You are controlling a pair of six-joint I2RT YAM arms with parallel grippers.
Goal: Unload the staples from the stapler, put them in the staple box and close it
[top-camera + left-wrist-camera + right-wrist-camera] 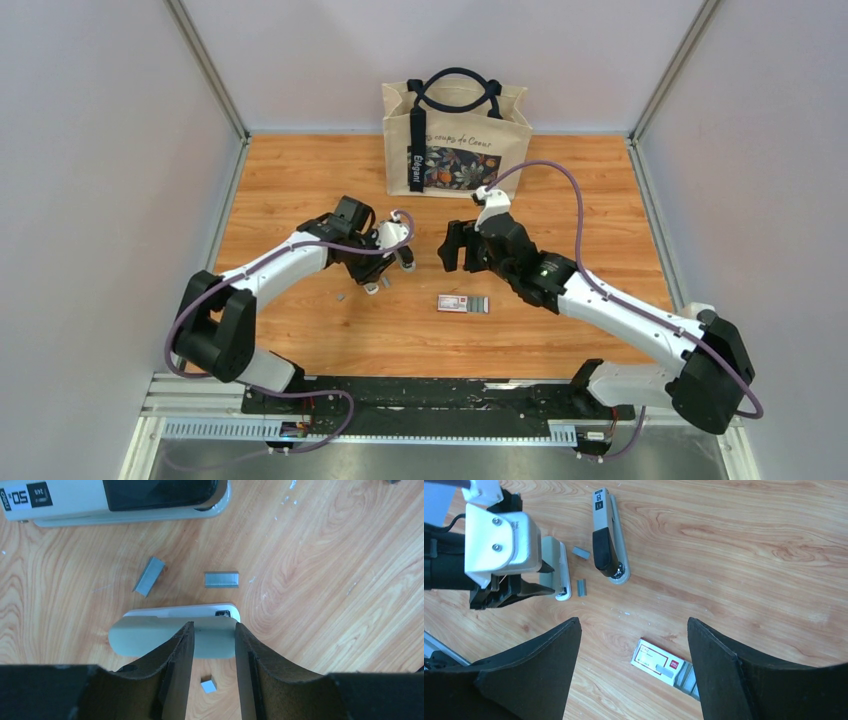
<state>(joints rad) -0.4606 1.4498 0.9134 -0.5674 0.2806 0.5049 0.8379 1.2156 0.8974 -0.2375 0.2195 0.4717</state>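
Left pincer (214, 626) first: my jaws stand about half apart, fingers (182, 650) down over one end of a pale grey stapler piece (150, 637) that lies alongside the stapler (115, 500), near it but not touching. I cannot tell whether I am clamping that piece or only resting on it. The stapler lies on the wooden table (600, 200), cream body, black grip, a "50" label at one end, apart from both my pincers. The staples are loose on the wood. A level strip (221, 579) and a slanted strip (149, 576) lie in the gap between the stapler and the pale piece, apart from each other, and neither touches the stapler. A short bit (208, 685) sits on the far side of the pale piece from the stapler, showing between my left fingers. Right pincer (633, 622): jaws spread wide, nothing between them, hanging above the table well apart from the stapler, on the opposite side of it from the left pincer. A small flat red-labelled box (656, 661) lies on the wood below my right pincer, well apart from the stapler, with grey ribbed contents showing at one end, partly hidden by my finger. A tote bag (455, 135) with dark handles and a floral print stands upright beyond the stapler, at the back edge of the table.
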